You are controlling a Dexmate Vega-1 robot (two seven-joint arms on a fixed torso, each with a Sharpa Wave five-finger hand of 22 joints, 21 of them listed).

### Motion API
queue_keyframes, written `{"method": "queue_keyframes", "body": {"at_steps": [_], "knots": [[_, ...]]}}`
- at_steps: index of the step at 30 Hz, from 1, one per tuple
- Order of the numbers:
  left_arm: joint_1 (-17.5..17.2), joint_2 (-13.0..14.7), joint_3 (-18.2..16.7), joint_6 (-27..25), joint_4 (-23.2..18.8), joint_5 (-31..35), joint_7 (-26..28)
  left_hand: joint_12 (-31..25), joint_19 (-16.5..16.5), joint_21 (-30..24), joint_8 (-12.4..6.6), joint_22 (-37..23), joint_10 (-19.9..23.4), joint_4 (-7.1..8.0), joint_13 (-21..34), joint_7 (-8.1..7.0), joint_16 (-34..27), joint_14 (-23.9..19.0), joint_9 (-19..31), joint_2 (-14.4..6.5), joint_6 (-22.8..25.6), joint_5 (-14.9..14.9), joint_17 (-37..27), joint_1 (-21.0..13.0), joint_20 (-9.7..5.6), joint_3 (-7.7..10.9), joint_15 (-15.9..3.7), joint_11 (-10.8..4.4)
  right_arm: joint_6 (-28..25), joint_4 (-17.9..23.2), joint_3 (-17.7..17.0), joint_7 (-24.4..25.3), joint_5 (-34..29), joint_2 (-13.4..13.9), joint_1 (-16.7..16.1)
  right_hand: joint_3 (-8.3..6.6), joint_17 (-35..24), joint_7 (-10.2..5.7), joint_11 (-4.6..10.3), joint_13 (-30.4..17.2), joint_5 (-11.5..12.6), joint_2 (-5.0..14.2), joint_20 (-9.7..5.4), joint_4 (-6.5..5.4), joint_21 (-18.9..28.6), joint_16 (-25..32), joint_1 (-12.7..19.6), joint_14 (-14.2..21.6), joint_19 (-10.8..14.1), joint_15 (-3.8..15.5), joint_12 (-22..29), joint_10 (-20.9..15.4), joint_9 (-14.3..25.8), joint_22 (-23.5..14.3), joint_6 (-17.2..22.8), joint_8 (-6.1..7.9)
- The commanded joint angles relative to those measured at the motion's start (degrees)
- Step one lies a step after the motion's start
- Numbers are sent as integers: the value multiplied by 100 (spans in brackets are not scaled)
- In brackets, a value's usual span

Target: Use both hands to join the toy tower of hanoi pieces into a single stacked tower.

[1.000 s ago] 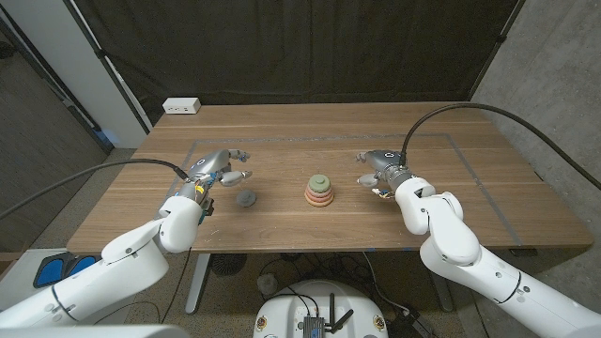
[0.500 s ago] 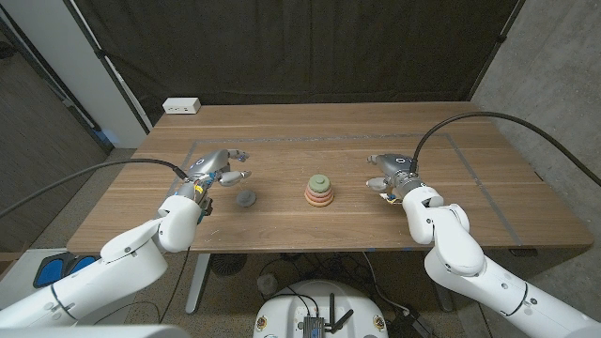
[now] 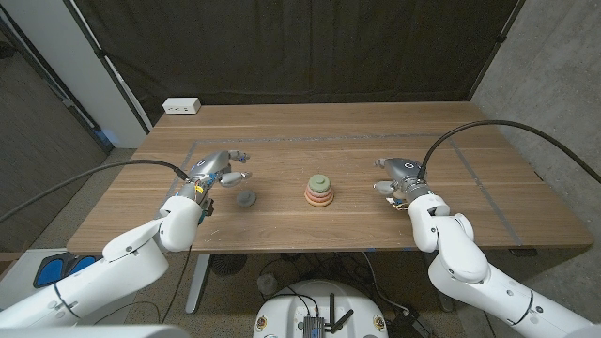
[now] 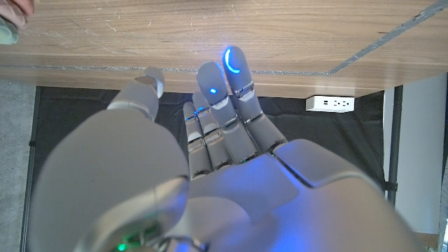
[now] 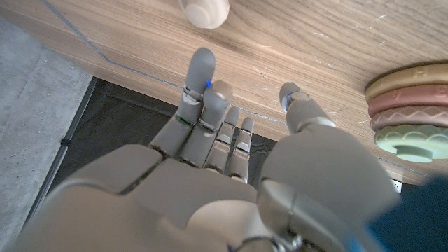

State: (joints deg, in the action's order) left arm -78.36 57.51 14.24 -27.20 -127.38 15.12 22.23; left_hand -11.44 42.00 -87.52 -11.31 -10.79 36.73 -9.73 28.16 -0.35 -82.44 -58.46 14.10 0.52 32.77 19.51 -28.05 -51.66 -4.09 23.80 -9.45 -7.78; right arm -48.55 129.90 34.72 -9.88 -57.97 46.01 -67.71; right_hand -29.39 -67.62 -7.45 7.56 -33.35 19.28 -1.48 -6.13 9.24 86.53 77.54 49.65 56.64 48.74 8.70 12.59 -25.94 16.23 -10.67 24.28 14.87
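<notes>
The tower of hanoi stack [image 3: 319,191] stands near the middle of the tabletop [image 3: 282,131], between the two hands and touching neither; it shows tan, pink and green rings, widest at the base, with a green piece on top. The left hand [image 3: 218,169] is over the tabletop to the stack's left, fingers [image 4: 233,73] spread and extended, holding nothing. Just beside this hand, toward the stack, lies a separate grey round piece [image 3: 246,199], apart from the fingers. The right hand [image 3: 398,175] is over the tabletop to the stack's right, fingers [image 5: 201,73] likewise extended and apart, empty. In the right wrist view, a pale cream round piece [image 5: 204,12] lies on the wood just beyond the fingertips, not touched. A white power strip [image 3: 181,106] lies at the far left corner of the tabletop.
</notes>
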Motion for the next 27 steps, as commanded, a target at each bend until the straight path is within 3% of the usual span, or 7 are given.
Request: {"method": "queue_keyframes", "body": {"at_steps": [1,7,27], "knots": [[7,97,20,-239,-100,138,-10,-18,54,-23,-19,-32,-42,12,-3,-27,-12,-66,14,20,-10,-12,14,-34,-773,17,-311,-21,-194,10,75,341,188,163,-19,31,-41,19,-6,-19,-11,-7,-607,13,23,17,40,50,21,381,35,-48,18,-11,56,33],[-14,265,-21,-358,-205,192,-132,-29,54,-20,-33,-28,-19,20,-20,-49,-26,-100,10,41,8,-16,23,-16,-770,-1,-312,-30,-263,32,161,402,211,199,35,33,-53,23,-4,-28,-10,1,-607,11,22,15,44,52,12,379,33,-60,18,-10,57,33],[301,1338,-15,-365,-363,260,-1280,11,32,-4,-17,-21,-140,23,-77,-67,-16,-92,-7,90,-54,-25,52,-9,-766,-24,-312,-6,-415,9,385,529,429,243,188,66,8,12,-9,-75,-2,30,-604,7,22,-101,58,-5,-24,382,10,-121,17,-6,89,40]]}}
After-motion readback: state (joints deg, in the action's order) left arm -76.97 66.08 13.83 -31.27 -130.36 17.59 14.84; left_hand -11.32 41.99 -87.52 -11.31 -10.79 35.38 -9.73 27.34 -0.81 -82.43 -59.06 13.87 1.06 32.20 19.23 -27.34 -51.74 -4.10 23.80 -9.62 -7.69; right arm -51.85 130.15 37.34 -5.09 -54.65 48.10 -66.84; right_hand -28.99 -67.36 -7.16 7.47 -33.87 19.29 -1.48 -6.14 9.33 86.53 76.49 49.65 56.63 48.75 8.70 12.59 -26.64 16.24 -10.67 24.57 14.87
